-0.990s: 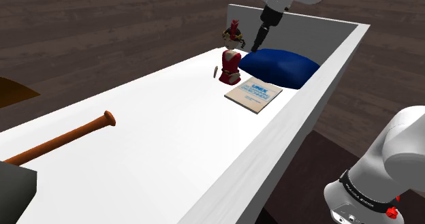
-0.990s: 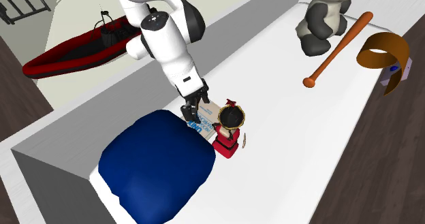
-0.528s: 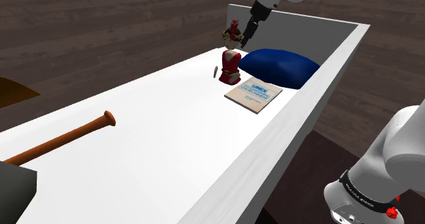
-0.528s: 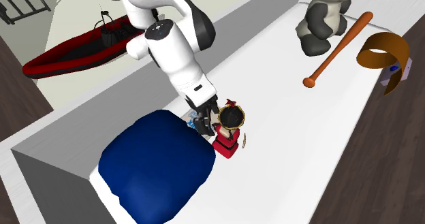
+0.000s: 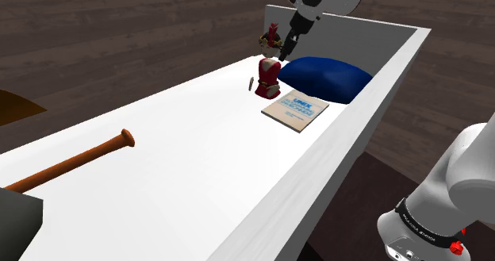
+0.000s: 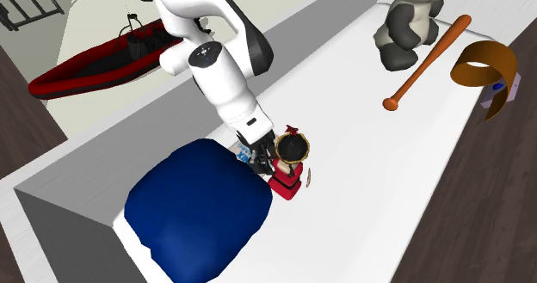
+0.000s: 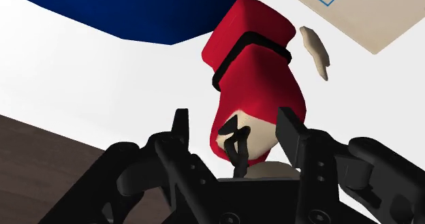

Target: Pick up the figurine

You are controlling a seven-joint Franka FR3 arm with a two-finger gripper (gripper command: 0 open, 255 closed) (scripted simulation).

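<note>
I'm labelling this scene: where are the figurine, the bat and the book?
figurine (image 5: 269, 78), shoulder view, on its red body.
bat (image 6: 428, 61), second exterior view, mid-shaft.
book (image 5: 296, 111), shoulder view, middle of its cover.

Red figurine (image 5: 269, 77), navy cushion (image 5: 325, 78)

A white table (image 5: 198, 164) carries a red figurine (image 5: 269, 77), blue cushion (image 5: 325, 78), book (image 5: 296, 111), wooden bat (image 5: 79, 158) and panda toy (image 6: 410, 23).

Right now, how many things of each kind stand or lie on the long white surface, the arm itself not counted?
red figurine: 1
blue cushion: 1
book: 1
bat: 1
panda toy: 1
Total: 5
</note>
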